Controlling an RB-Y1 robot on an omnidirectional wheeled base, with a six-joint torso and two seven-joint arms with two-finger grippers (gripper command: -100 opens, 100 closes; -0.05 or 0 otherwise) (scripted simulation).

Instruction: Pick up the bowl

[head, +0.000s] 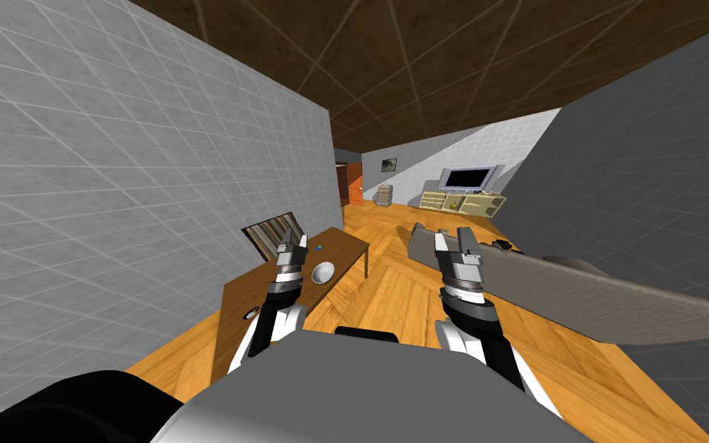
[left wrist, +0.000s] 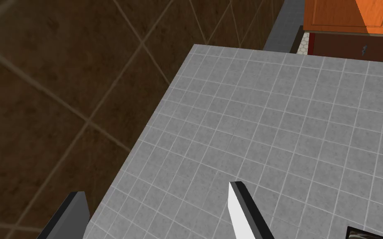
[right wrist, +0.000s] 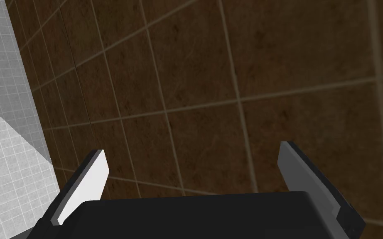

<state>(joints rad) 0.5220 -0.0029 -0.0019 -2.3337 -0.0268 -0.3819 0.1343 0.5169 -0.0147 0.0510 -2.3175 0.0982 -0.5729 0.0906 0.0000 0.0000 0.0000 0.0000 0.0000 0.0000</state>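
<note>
The white bowl (head: 323, 271) sits on the bench (head: 349, 244), just right of and below the left gripper (head: 293, 240), which is open and aimed upward. The right gripper (head: 454, 240), also open, is well apart, so the left arm looks better placed.

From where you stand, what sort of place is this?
Probably a living room in a house: a television sits on a low cabinet at the far wall, what looks like a long grey sofa runs along my right, and a wooden table by the left wall carries a white bowl.
</note>
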